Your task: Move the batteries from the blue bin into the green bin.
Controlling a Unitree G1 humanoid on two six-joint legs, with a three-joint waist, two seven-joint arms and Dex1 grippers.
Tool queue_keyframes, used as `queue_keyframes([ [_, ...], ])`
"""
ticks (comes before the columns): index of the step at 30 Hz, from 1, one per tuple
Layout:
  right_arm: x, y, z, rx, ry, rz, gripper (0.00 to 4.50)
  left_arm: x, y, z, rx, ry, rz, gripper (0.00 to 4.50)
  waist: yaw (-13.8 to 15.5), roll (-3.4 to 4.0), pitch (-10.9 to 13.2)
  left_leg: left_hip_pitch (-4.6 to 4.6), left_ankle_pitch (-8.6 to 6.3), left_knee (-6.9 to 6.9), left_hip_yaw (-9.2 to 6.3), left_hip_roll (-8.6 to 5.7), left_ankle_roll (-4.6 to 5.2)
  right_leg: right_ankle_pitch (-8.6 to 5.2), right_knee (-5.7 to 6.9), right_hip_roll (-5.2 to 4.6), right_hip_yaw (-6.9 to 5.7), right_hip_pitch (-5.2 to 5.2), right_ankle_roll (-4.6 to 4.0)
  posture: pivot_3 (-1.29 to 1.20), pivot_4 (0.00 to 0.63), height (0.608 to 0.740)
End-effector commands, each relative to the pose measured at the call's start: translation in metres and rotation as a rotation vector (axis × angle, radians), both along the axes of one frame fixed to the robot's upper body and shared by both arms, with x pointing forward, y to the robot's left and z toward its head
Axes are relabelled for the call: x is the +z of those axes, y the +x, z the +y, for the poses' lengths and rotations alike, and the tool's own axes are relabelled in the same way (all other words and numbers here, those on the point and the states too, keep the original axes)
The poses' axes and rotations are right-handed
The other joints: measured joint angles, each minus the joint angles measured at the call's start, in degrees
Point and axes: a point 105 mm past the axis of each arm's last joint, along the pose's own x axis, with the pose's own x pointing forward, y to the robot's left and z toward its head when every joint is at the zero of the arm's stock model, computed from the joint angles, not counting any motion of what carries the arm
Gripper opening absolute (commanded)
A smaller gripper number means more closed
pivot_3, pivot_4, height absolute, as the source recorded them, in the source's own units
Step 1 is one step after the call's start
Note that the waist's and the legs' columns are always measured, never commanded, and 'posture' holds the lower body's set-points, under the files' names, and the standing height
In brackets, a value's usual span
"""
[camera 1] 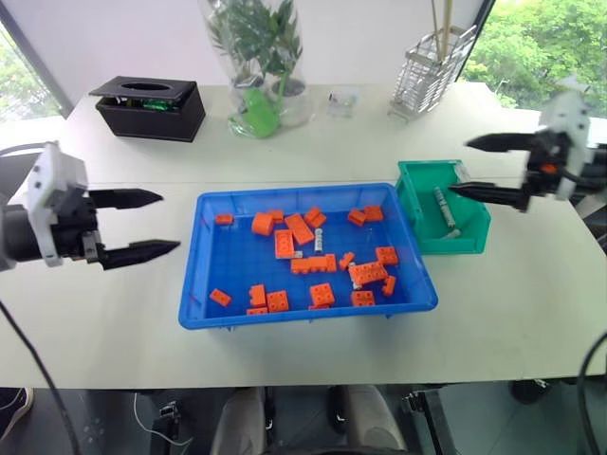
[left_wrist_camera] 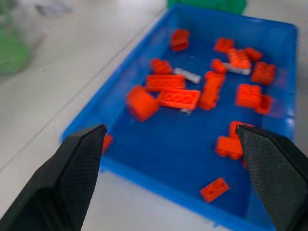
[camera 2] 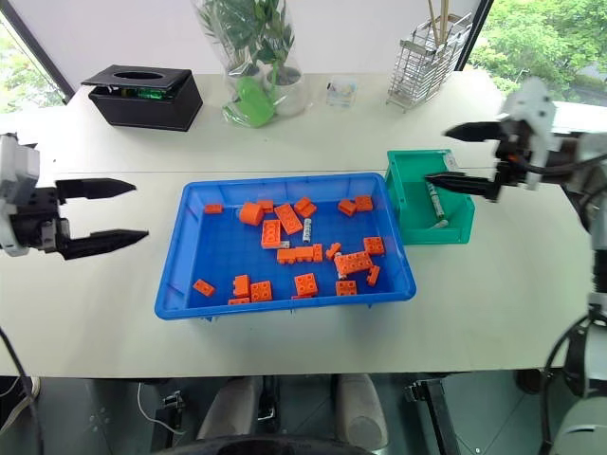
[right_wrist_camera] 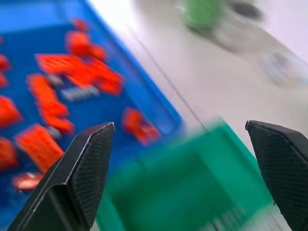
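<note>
1. An office or lab-like room: a long white table [camera 1: 123,313] fills most of the frame.
2. Large windows with green trees [camera 1: 550,43] stand at the upper right and far left.
3. A potted plant in a glass vase [camera 1: 258,66], a black box [camera 1: 150,107] and a wire basket [camera 1: 429,76] line the table's far edge.

Two bins [camera 1: 414,201] — at least five batteries [camera 1: 442,206]

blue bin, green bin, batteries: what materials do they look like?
Blue bin: likely moulded plastic, glossy, with a rolled rim. Green bin: likely plastic too, smooth teal walls. Batteries: silver-grey cylinders, apparently metal-cased, dull sheen.
</note>
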Motion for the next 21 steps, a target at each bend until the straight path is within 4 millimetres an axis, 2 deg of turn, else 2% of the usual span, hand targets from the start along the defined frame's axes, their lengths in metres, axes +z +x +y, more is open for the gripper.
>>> queue_keyframes([
  [1, 0.0, -0.001, 0.05, 0.115, 0.003, 0.054, 4.49, -0.008, -0.012, -0.021, -0.141, 0.07, 0.025, 4.5, 0.0, 0.0, 0.0, -0.02, 0.0, 0.0, 0.0, -0.01, 0.0, 0.0, 0.0, -0.01, 0.0, -0.02, 0.0, 0.0, 0.15, 0.736],
  [4, -0.014, -0.014, 0.092, 0.271, -0.045, 0.065, 4.49, -0.019, -0.018, -0.032, -0.22, 0.098, 0.06, 4.5, 0.2, 0.0, 0.0, -0.08, 0.0, 0.01, -0.01, -0.01, 0.0, 0.0, 0.01, -0.03, 0.0, -0.06, 0.0, 0.0, 0.15, 0.736],
  [8, -0.041, -0.008, 0.131, 0.343, -0.168, -0.06, 4.49, -0.024, -0.016, -0.04, -0.255, 0.103, 0.057, 4.5, 0.9, -0.03, 0.0, -0.15, 0.01, 0.06, 0.02, -0.07, 0.0, 0.01, 0.06, -0.02, 0.0, -0.14, 0.01, 0.0, 0.15, 0.736],
  [12, -0.068, -0.009, 0.156, 0.401, -0.245, -0.147, 4.49, -0.024, -0.013, -0.046, -0.265, 0.08, 0.054, 4.5, 1.4, -0.08, 0.0, -0.16, 0.02, 0.14, 0.15, -0.11, -0.01, 0.0, 0.08, -0.02, -0.02, -0.09, 0.0, 0.0, 0.15, 0.736],
  [17, -0.09, 0.001, 0.187, 0.364, -0.301, -0.29, 4.49, -0.026, -0.003, -0.05, -0.243, 0.045, 0.052, 4.5, 1.2, -0.13, 0.0, -0.16, 0.03, 0.16, 0.16, -0.12, -0.03, 0.02, 0.16, 0.0, -0.02, -0.09, 0.03, 0.0, 0.15, 0.736],
  [21, -0.108, 0.004, 0.199, 0.363, -0.342, -0.333, 4.49, -0.023, 0.005, -0.053, -0.23, 0.021, 0.031, 4.5, 1.1, -0.24, -0.1, -0.05, 0.09, 0.17, 0.12, -0.12, -0.12, 0.01, 0.49, 0.06, -0.03, -0.12, 0.02, 0.0, 0.15, 0.736],
])
